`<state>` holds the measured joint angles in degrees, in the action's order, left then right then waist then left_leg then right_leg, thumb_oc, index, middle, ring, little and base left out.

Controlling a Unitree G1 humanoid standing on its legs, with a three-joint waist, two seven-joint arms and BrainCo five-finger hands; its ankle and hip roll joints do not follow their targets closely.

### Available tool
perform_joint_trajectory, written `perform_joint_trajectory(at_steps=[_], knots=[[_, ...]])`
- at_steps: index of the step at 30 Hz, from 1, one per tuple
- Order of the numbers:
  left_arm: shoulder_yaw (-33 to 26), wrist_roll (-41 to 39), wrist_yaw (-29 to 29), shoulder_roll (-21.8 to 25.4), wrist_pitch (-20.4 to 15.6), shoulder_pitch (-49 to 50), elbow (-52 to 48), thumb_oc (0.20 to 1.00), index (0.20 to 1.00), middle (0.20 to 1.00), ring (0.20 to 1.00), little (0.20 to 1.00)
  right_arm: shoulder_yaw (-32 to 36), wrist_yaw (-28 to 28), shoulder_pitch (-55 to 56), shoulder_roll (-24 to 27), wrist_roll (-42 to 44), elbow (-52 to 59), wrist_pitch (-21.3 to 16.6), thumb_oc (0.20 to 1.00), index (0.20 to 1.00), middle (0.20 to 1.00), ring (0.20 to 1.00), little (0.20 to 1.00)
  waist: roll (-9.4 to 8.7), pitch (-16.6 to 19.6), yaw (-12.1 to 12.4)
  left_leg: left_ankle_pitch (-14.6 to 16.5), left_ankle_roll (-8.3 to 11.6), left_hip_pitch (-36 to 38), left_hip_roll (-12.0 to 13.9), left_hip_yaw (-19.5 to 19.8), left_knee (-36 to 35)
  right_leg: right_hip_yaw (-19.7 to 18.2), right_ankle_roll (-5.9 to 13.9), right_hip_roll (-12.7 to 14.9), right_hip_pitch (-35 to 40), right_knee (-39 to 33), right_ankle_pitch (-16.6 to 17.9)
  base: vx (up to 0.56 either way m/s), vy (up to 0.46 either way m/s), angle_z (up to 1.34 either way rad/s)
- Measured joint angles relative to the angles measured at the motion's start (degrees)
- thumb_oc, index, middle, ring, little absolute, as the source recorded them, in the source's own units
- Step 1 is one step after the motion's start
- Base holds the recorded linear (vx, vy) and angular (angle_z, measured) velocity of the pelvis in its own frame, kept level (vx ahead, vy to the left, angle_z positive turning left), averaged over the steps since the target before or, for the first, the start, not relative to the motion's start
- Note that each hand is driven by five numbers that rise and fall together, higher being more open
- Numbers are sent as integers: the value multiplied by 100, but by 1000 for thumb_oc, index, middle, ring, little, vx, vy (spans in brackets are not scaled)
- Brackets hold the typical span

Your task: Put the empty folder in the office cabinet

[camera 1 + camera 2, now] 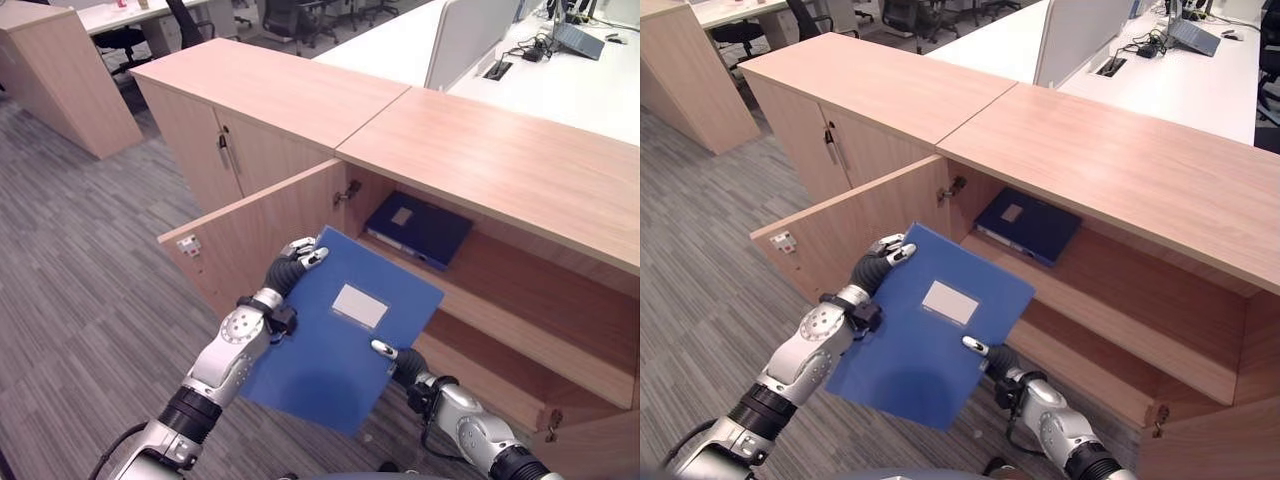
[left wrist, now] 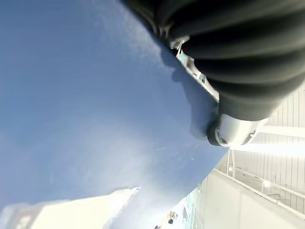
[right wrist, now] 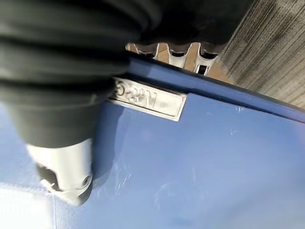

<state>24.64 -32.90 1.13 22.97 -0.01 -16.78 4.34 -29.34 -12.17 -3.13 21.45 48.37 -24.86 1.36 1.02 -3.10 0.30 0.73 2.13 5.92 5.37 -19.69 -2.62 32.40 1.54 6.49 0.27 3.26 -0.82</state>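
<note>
A blue folder (image 1: 335,345) with a pale label is held up flat in front of the open office cabinet (image 1: 500,170). My left hand (image 1: 295,262) grips the folder's left edge near its far corner, thumb on top. My right hand (image 1: 398,362) is closing on the folder's right edge, the thumb over the cover and the fingers (image 3: 178,53) beneath. In the left wrist view the blue cover (image 2: 86,105) lies right against the hand. A second, darker blue folder (image 1: 420,228) lies flat on the cabinet's upper shelf (image 1: 520,280).
The cabinet's left door (image 1: 255,235) stands swung open just beyond my left hand. A closed cabinet (image 1: 240,130) with handles adjoins on the left. White desks (image 1: 560,70) with a partition stand behind. Grey carpet (image 1: 80,280) spreads to the left.
</note>
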Motion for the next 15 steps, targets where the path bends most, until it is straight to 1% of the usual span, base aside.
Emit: perform_joint_trajectory(at_steps=[3,8,9,10,12,14,15], knots=[[9,-65,0,36,16,-62,2,200,200,200,200,200,1,-52,1,-1,18,13,-47,200,200,200,200,200,0,0,-19,0,0,16,0,-14,-5,-16,-3,-2,3,0,5,-3,-2,-1],[13,-454,2,23,24,-75,127,200,200,200,200,200,-8,-57,12,-5,476,12,-76,200,200,200,200,200,1,0,-79,0,0,44,0,-24,-8,-29,-6,-6,22,-7,8,0,0,0],[31,-534,2,11,23,-78,172,354,354,354,354,354,-8,-55,32,-11,605,11,-80,200,200,200,200,200,2,1,-91,0,0,47,0,-25,-8,-30,-6,-8,24,-10,9,0,0,0],[75,-691,2,-15,34,-97,318,1000,1000,1000,1000,1000,-14,-34,78,-23,783,-27,-71,200,200,200,200,200,5,3,-94,0,0,67,0,-31,-9,-33,-4,-10,47,-26,17,0,0,0],[214,-1098,9,-96,36,-183,676,1000,1000,1000,1000,1000,-46,-8,82,-48,927,-269,-68,200,200,200,200,200,18,11,-120,0,0,76,-3,-33,-9,-35,4,-13,67,-51,31,0,0,0],[251,-1547,36,-288,47,-196,929,1000,1000,1000,1000,1000,-86,-4,199,-91,1191,-455,-47,200,200,200,200,200,36,6,-140,0,0,78,-6,-35,-12,-40,9,-15,69,-69,37,0,0,0],[299,-1691,62,-401,51,-247,1094,1000,1000,1000,1000,1000,-82,-2,315,-192,1379,-577,-32,200,200,200,200,200,46,12,-140,0,0,79,-5,-35,-12,-39,9,-17,70,-71,36,0,0,0]])
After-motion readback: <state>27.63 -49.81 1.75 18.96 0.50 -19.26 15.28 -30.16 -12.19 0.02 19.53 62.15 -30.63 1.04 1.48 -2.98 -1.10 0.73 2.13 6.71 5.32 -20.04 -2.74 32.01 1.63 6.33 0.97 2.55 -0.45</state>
